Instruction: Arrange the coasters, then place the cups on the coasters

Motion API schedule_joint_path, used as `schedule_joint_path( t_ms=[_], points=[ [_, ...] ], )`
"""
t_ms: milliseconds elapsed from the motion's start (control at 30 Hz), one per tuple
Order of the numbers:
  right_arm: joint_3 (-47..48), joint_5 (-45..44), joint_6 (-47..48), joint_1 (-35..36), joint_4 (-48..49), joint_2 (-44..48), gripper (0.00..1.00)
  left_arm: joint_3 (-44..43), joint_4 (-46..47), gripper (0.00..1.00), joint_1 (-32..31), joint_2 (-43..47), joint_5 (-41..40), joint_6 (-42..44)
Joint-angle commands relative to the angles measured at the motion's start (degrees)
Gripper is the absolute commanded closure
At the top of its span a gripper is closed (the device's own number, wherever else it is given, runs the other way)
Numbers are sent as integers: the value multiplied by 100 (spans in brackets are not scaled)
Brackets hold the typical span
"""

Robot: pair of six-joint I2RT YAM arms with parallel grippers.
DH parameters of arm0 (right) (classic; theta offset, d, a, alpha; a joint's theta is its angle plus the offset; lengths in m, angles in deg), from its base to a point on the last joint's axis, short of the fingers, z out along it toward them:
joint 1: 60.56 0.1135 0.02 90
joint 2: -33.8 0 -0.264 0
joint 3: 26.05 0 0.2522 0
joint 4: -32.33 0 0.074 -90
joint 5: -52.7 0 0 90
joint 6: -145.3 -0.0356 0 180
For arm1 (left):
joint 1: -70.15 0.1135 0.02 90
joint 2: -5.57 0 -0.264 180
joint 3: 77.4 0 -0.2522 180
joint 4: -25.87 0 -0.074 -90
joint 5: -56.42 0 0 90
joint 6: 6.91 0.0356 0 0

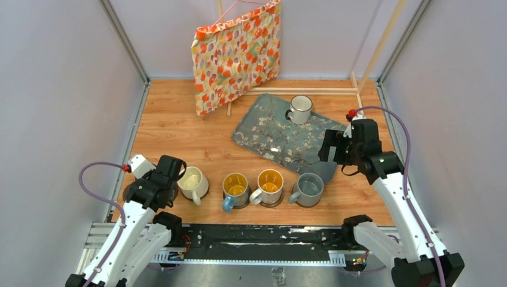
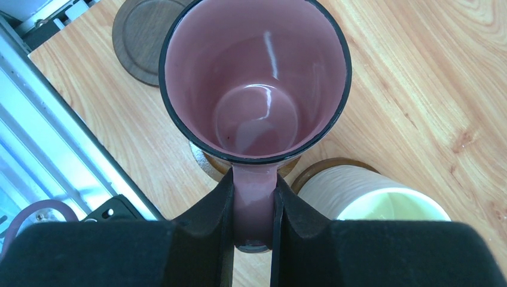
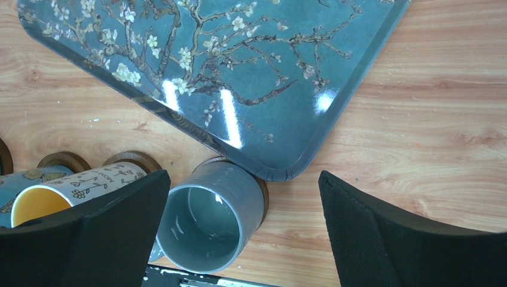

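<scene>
Pinching pink mug handle, left claw (above coaster), right claw agape

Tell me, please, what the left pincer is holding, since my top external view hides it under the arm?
Observer: The left pincer is shut on the pink mug, clamping its handle.
Operator: Thank you. Is anything beneath that mug?
Observer: Yes, the edge of a brown coaster shows under it. I cannot tell whether the mug rests on it.
Operator: And on the right side?
Observer: The right pincer is open with nothing between its fingers. The grey mug stands below it.
</scene>
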Motion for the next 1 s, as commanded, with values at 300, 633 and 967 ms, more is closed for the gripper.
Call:
schedule_joint_path(
  t_ms=[300, 633, 967],
  points=[
    [233, -346, 102, 295, -256, -122, 0, -51, -44, 100, 42, 11, -358, -457],
    [248, -337, 109, 351, -312, -133, 0, 127, -206, 89, 42, -185, -282, -936],
    [242, -351, 107, 458, -326, -109, 0, 108, -283, 73, 42, -31, 66, -1043]
  ],
)
